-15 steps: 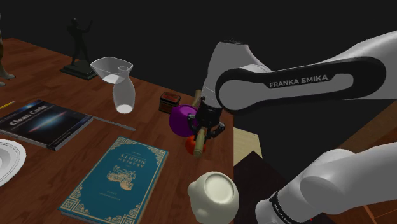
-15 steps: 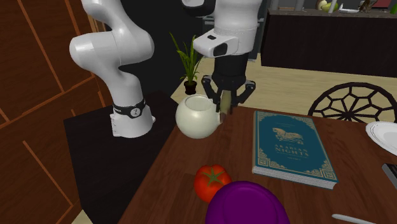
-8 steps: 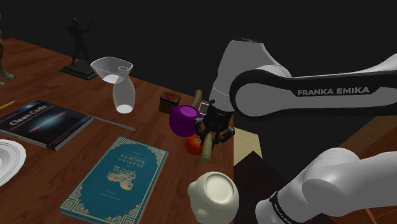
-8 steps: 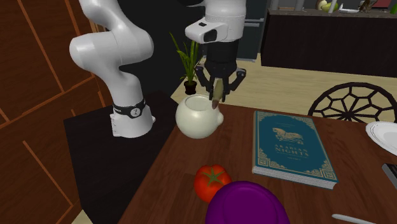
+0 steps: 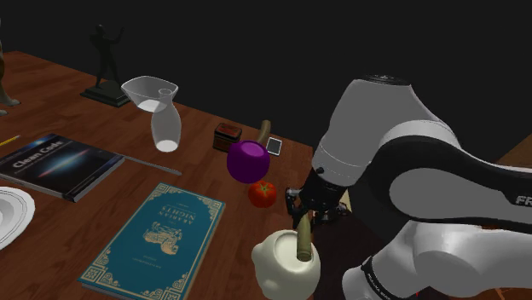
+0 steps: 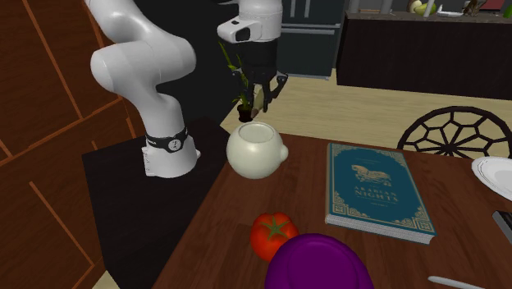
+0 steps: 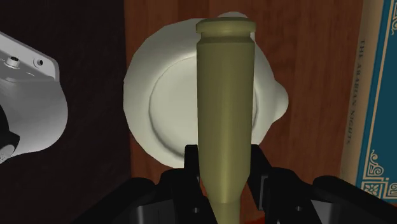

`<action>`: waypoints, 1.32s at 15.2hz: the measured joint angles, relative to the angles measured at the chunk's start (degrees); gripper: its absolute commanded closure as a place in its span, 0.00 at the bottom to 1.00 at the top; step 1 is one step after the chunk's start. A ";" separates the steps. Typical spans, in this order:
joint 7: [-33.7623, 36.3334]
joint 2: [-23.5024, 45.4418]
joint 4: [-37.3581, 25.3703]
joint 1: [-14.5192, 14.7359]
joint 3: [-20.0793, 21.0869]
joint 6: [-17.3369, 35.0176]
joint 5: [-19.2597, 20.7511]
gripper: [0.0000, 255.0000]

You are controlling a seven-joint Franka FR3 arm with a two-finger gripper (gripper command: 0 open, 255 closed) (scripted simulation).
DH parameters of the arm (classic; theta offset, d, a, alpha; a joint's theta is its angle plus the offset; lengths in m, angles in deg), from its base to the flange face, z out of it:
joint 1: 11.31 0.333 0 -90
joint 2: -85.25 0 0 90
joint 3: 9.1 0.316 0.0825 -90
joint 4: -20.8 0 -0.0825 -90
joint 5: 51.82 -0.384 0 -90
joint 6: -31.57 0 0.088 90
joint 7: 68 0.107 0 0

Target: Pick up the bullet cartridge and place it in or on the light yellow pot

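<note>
A pale cream round pot (image 5: 281,262) with small side knobs stands near the wooden table's corner, beside the stand. My gripper (image 5: 308,213) is shut on an olive-brass bullet cartridge (image 5: 303,242), which hangs upright right above the pot's open mouth. In the wrist view the cartridge (image 7: 226,108) is clasped between the two black fingers (image 7: 191,158) and points straight at the pot (image 7: 147,108) underneath. The second exterior view shows the gripper (image 6: 262,92) well above the pot (image 6: 256,151).
A red tomato (image 5: 263,194) and a purple round vessel (image 5: 248,160) sit just beyond the pot. A teal book (image 5: 158,239) lies to the shoulder view's left of it. Farther off are a white vase (image 5: 162,115), a small box (image 5: 227,135) and a phone (image 5: 274,146). The table edge (image 6: 215,193) runs beside the pot.
The arm has carried the cartridge from beside the tomato and purple vessel toward the stand, and it now hangs over the pot's mouth. The grip has stayed shut.
</note>
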 measured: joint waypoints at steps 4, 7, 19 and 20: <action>1.86 -4.30 3.67 3.46 1.25 -0.77 -2.48 1.00; 1.78 -3.28 5.32 3.97 2.56 1.83 -3.87 1.00; 0.99 1.62 9.40 4.93 6.50 10.60 -8.02 1.00; 0.99 1.63 9.42 4.93 6.51 10.63 -8.04 1.00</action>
